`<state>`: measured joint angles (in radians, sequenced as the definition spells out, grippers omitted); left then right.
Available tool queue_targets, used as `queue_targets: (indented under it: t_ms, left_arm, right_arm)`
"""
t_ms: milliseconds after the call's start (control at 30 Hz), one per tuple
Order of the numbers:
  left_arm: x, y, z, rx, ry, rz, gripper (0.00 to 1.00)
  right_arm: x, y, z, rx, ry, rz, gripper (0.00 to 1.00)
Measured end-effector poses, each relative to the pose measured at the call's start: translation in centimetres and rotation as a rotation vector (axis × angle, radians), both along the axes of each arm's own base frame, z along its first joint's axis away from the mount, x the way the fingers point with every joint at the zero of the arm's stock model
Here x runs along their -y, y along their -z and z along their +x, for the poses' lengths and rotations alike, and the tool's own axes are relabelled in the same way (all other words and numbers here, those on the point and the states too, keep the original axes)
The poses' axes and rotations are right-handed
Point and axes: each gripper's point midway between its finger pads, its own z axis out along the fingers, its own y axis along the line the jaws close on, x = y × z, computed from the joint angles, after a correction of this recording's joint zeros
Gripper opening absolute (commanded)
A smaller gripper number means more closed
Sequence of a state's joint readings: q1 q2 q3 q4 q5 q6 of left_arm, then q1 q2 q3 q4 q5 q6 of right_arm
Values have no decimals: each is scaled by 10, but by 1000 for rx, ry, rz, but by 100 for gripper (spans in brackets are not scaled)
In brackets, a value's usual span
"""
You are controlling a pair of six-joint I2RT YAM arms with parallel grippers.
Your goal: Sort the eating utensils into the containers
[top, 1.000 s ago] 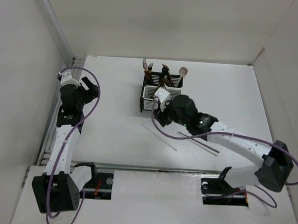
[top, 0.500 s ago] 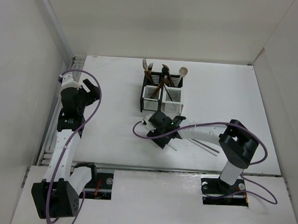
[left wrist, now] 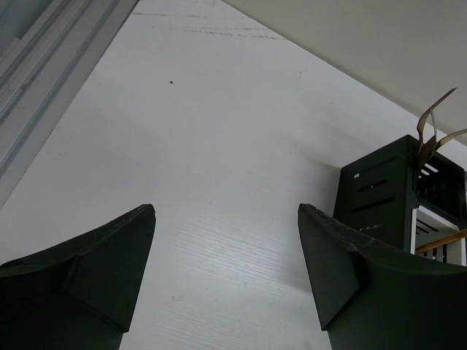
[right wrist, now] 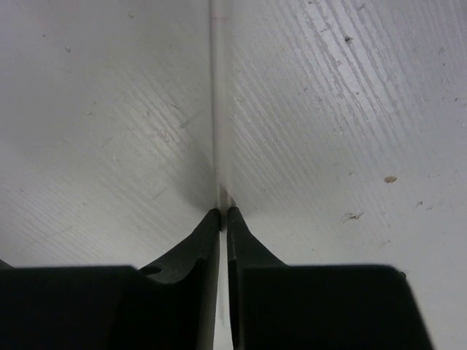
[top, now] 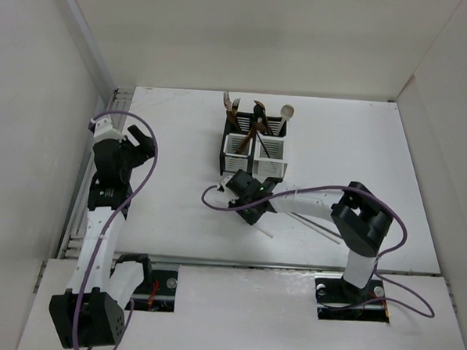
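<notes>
Two claws are in sight, and they are doing very different things. The right claw (top: 249, 207) is down on the white surface (top: 173, 133), just in front of the containers (top: 268, 148). Its wrist view shows the two dark fingers (right wrist: 190, 262) pressed almost together on a pale chopstick (right wrist: 217, 109). The stick runs straight away from the fingertips and lies flat against the surface. From above, the free end of that chopstick (top: 265, 231) pokes out from under the claw on the near side, angled toward the right arm's base.

A little to the right, more thin chopsticks (top: 317, 227) lie loose on the surface, slanted the same way, beside the right forearm.

The containers stand as a joined pair toward the far middle of the surface, black frames with white slotted panels. Several utensils already stand in them. A fork (top: 230, 102) leans out at the left, dark brown handles sit in the middle, and a round-headed pale spoon (top: 287, 111) rises at the right.

The left claw (top: 141, 145) hangs off at the left side of the surface, well apart from everything. Its fingers (left wrist: 102, 270) are spread wide with nothing between them, and its camera catches the black container wall (left wrist: 379, 189) and the fork's tines at the right edge.
</notes>
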<state>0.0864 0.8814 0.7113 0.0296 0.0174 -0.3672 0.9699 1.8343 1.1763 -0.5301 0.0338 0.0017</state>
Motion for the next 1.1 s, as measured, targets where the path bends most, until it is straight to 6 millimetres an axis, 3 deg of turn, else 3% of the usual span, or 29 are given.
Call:
queue_targets:
  t_ms: [33, 67, 400, 500, 600, 833, 900, 967, 1100]
  left_arm:
    - [0, 1, -1, -5, -1, 0, 77]
    - [0, 2, -1, -10, -3, 0, 77]
    - [1, 8, -2, -35, 0, 2, 77]
    - [1, 6, -1, -29, 0, 2, 77]
    - [1, 5, -1, -23, 0, 3, 77]
    - [0, 3, 0, -14, 2, 17, 77]
    - [-1, 1, 1, -6, 3, 24, 77]
    - [-1, -1, 2, 4, 3, 29, 77]
    - [-1, -4, 6, 24, 7, 32, 77]
  right_arm:
    - [0, 0, 0, 0, 2, 0, 1]
    - [0, 0, 0, 0, 2, 0, 0]
    - [3, -5, 1, 12, -8, -6, 0]
    - [1, -22, 5, 44, -15, 14, 0]
    - [-12, -66, 16, 130, -22, 116, 0]
    - [-36, -207, 57, 447, 11, 492, 0]
    - [-28, -243, 84, 560, 61, 587, 0]
    - [-5, -275, 123, 697, 140, 659, 0]
    - [35, -289, 175, 826, 232, 687, 0]
